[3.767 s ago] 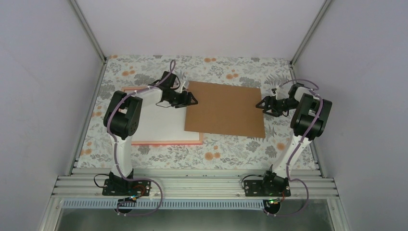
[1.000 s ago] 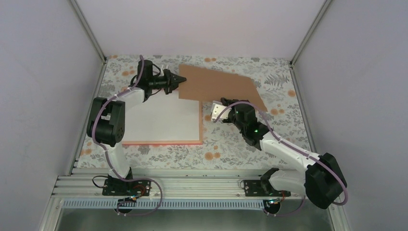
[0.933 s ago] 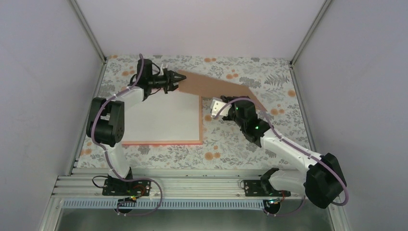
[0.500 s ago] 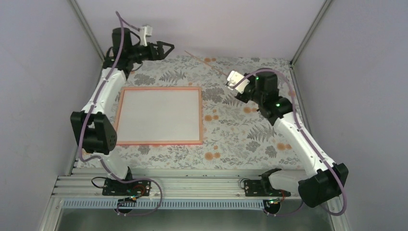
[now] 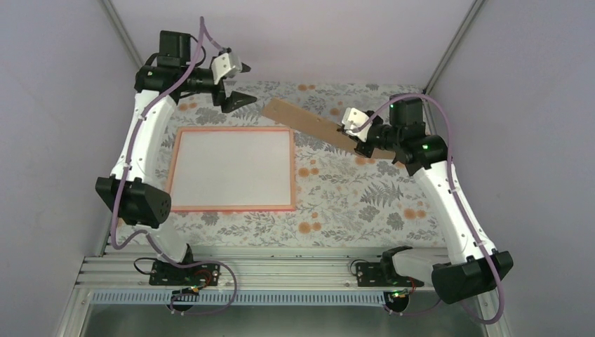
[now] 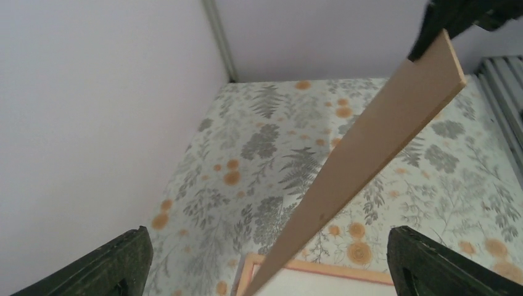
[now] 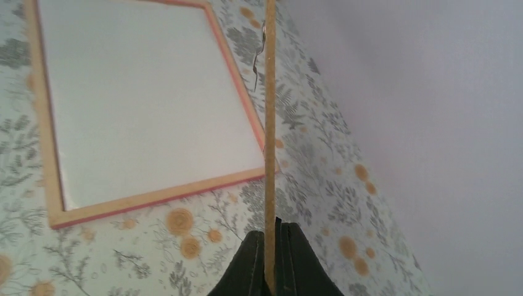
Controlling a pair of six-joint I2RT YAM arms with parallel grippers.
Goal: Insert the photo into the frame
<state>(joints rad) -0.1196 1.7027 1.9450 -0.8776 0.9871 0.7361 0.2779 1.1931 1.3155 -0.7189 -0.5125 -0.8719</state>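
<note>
Nearest us, the frame (image 5: pixel 231 208) lay flat on the floral table (image 5: pixel 337 210), its salmon rim up and a plain white surface (image 5: pixel 231 167) filling its opening. We could not tell whether that surface was the photo. Beyond the frame's far right corner, the right gripper (image 5: pixel 363 138) was clenched on one edge of the brown backing board (image 5: pixel 309 123), which hung tilted in the air, touching neither frame nor table. Farthest, above and beyond the frame's far edge, the left gripper (image 5: pixel 238 83) hung released, its fingers spread wide and grasping nothing.
</note>
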